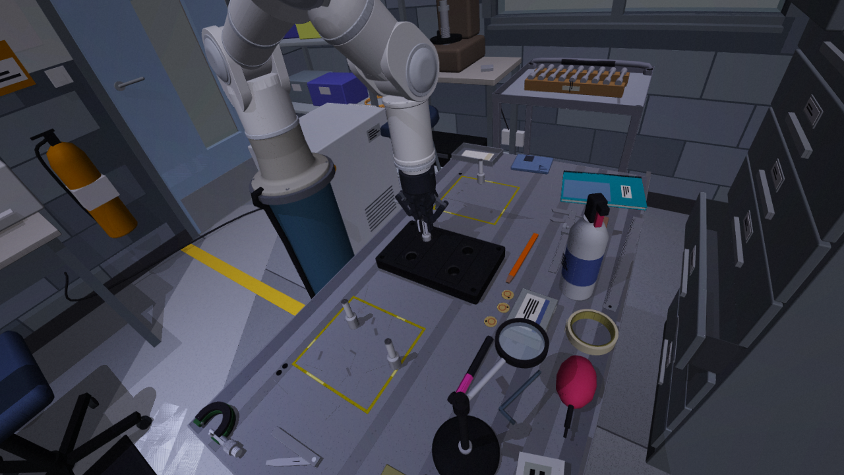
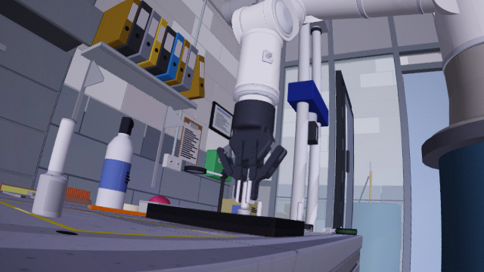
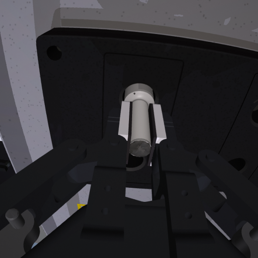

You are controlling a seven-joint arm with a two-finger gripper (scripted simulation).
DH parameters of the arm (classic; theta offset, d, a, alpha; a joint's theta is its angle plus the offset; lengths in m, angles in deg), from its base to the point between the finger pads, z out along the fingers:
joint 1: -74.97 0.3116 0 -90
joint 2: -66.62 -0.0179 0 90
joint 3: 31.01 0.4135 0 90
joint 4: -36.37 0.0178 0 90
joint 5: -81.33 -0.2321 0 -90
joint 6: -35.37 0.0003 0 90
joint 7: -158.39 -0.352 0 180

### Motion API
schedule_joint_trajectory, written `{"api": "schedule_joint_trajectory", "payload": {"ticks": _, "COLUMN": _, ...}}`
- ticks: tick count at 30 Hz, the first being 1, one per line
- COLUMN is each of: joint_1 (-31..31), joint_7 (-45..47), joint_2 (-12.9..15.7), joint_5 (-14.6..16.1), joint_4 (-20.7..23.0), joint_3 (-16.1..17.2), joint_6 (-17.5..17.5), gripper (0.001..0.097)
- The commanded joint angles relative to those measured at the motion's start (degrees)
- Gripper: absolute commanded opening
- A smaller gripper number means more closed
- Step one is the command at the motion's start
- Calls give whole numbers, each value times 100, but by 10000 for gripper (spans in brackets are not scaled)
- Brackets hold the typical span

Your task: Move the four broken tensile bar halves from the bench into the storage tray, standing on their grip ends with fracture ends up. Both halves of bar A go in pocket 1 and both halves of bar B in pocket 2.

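Note:
A grey tensile bar half [image 3: 139, 120] stands upright over a round hole of the black storage tray [image 1: 441, 262], its wide grip end down in the hole and its rough fracture end up, with my gripper [image 1: 425, 231] closed around its shank from above. The tray's other holes [image 1: 453, 272] look empty. Two more halves [image 1: 350, 314] [image 1: 391, 353] stand upright inside the near yellow square on the bench. One half [image 1: 480, 171] stands at the far yellow square, close to its far edge.
The bench's left edge runs close beside the tray, with the arm's blue pedestal [image 1: 307, 230] just beyond it. Right of the tray lie an orange pencil [image 1: 522, 257], a white spray bottle [image 1: 584, 248], a magnifier [image 1: 520, 342] and a tape roll [image 1: 592, 331].

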Motion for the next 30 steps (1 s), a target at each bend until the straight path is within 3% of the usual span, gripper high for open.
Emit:
{"api": "schedule_joint_trajectory", "payload": {"ticks": 1, "joint_1": 0, "joint_7": -1, "joint_2": -5, "joint_5": 2, "joint_4": 1, "joint_3": 4, "joint_6": 0, "gripper": 80}}
{"api": "schedule_joint_trajectory", "payload": {"ticks": 17, "joint_1": 1, "joint_7": -6, "joint_2": 0, "joint_5": 9, "joint_4": 2, "joint_3": 1, "joint_6": 2, "gripper": 85}}
{"api": "schedule_joint_trajectory", "payload": {"ticks": 30, "joint_1": 1, "joint_7": -6, "joint_2": 1, "joint_5": 9, "joint_4": 2, "joint_3": 0, "joint_6": 2, "gripper": 330}}
